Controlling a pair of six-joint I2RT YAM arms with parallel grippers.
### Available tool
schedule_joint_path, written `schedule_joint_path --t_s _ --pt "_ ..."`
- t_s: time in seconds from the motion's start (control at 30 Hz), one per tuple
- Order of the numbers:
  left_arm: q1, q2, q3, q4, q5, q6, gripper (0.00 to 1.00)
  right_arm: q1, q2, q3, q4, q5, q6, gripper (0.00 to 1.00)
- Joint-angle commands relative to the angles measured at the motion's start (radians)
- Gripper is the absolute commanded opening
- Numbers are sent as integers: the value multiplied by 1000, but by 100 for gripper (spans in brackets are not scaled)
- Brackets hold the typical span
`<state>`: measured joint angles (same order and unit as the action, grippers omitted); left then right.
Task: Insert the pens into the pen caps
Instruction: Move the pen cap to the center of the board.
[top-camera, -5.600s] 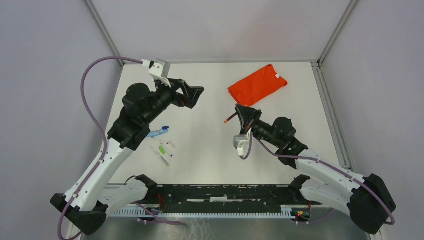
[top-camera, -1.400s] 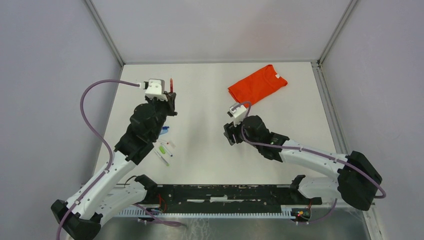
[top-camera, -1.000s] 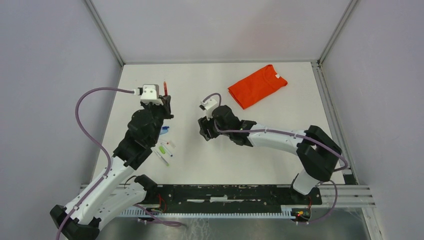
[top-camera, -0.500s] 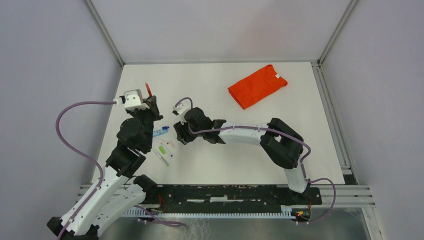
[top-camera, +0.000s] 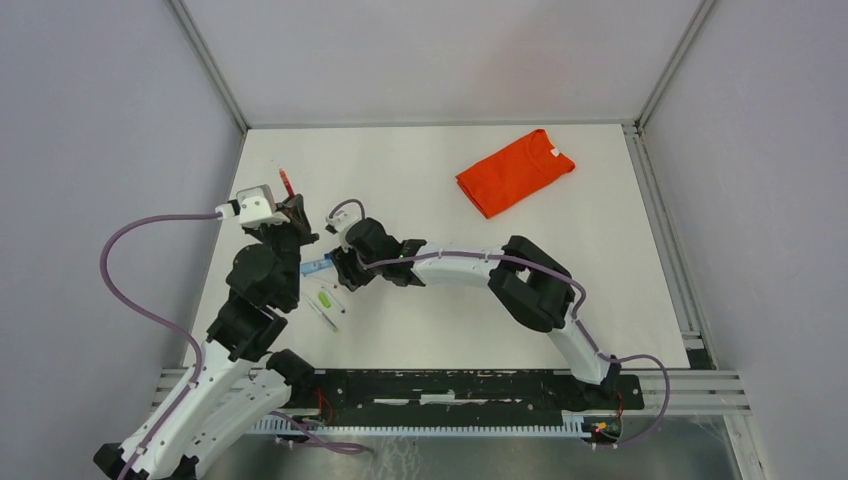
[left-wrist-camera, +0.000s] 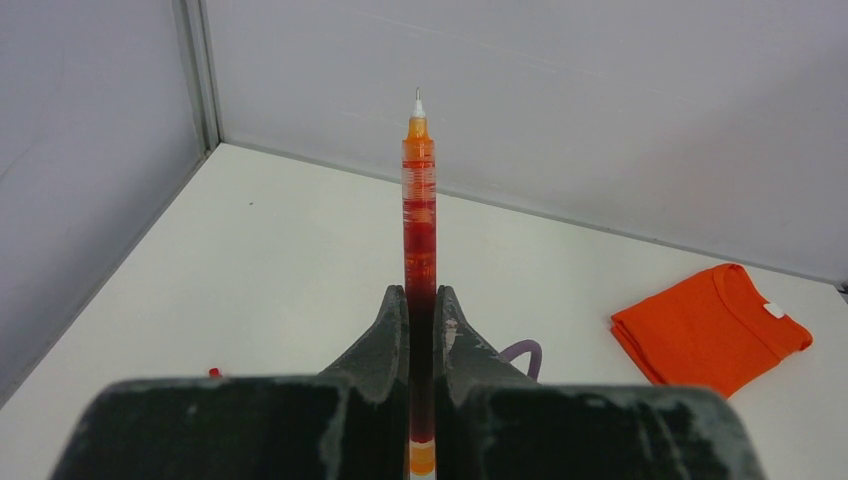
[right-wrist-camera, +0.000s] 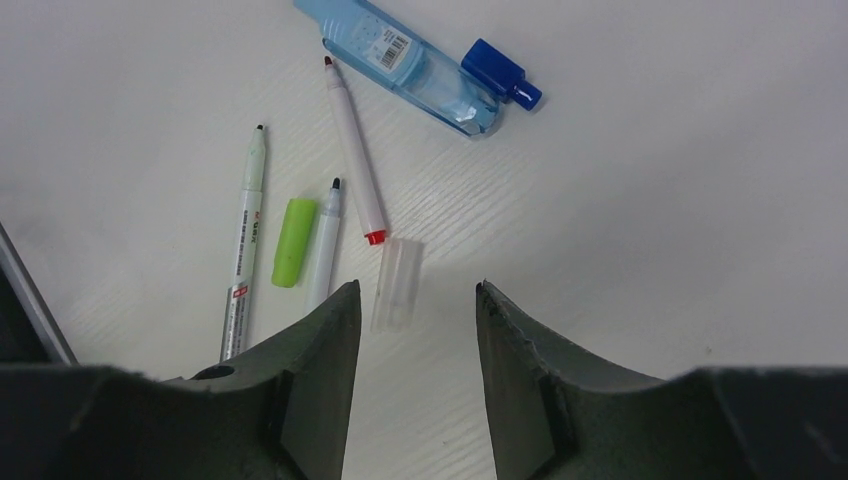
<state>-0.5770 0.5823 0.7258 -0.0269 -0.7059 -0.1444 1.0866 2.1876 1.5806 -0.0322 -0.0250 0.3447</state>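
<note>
My left gripper (top-camera: 291, 207) (left-wrist-camera: 421, 300) is shut on an orange-red pen (left-wrist-camera: 419, 230) (top-camera: 285, 182), held upright with its bare tip pointing up. My right gripper (top-camera: 345, 270) (right-wrist-camera: 412, 292) hangs open low over the pens on the table. A clear cap (right-wrist-camera: 397, 284) lies just ahead of its fingertips, nearer the left one. Beyond it lie a white pen with a red end (right-wrist-camera: 355, 165), two more uncapped white pens (right-wrist-camera: 246, 240) (right-wrist-camera: 325, 240) and a green cap (right-wrist-camera: 293, 255) (top-camera: 324, 298). A tiny red piece (left-wrist-camera: 214, 372) lies on the table at the left.
A pale blue dispenser with a dark blue cap (right-wrist-camera: 420, 65) (top-camera: 318, 265) lies just past the pens. A folded orange shirt (top-camera: 515, 168) (left-wrist-camera: 710, 325) lies at the back right. The side wall (left-wrist-camera: 90, 180) runs close along the left.
The right arm has swung left across the table to above the pens, its jaws narrowing a little. The left gripper has moved left and nearer, now holding the pen.
</note>
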Motion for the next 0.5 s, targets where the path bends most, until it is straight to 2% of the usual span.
schedule_joint_path --t_s 0.0,0.47 --pt "10 2 0 33 -7 -56 2 13 48 84 -39 17 5 50" --pt "22 14 3 33 29 -70 2 30 144 185 -98 19 -21 49"
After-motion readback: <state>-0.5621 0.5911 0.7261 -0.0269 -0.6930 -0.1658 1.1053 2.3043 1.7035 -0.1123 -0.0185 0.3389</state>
